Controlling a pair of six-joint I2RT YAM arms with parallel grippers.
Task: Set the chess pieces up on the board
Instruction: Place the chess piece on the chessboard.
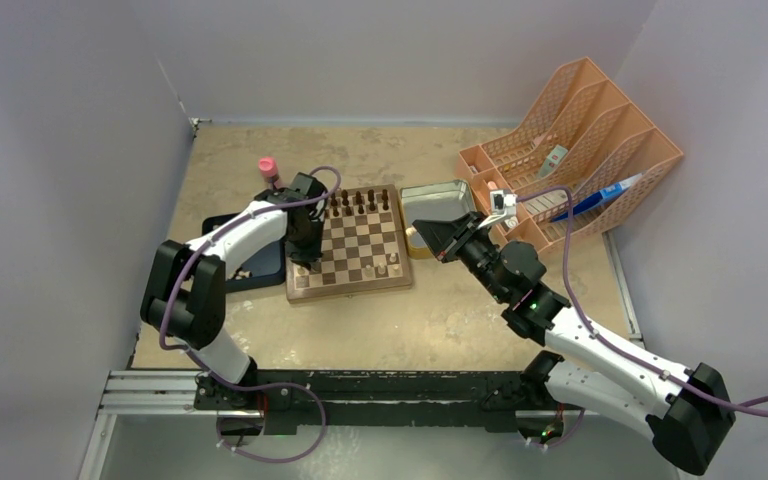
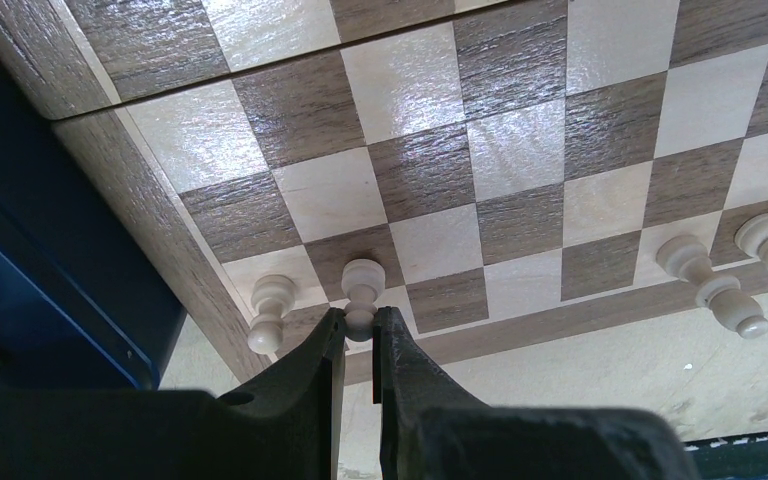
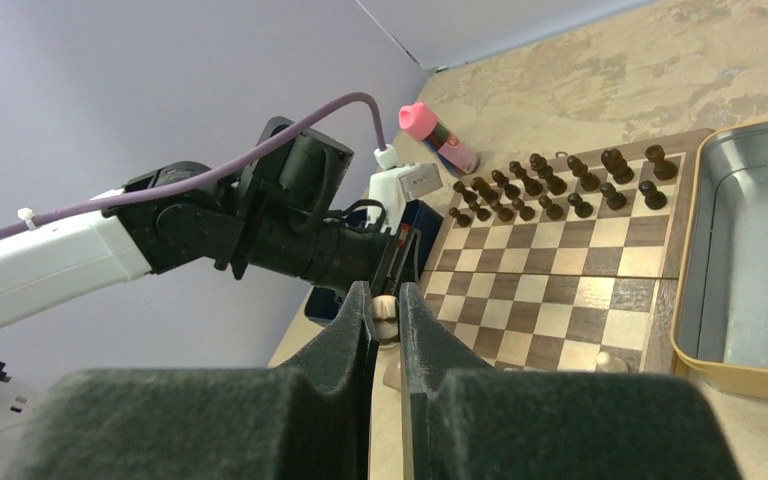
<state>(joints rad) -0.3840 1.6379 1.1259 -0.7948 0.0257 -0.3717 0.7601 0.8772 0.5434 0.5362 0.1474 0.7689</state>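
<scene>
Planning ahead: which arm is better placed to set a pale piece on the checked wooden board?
Likely left: its fingers hold a pale wooden pawn at the board's near row; right fingers hang off-board.

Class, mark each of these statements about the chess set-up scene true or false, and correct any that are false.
1. The dark pieces stand in two rows along the far side of the board. True.
2. The left gripper hangs open above the board. False: it is shut on a pale pawn standing near the board's near left corner.
3. The right gripper holds a pale piece between its fingers. True.
4. In the top view, the metal tin lies to the left of the board. False: it lies to the right of the board; the blue tray is on the left.
</scene>
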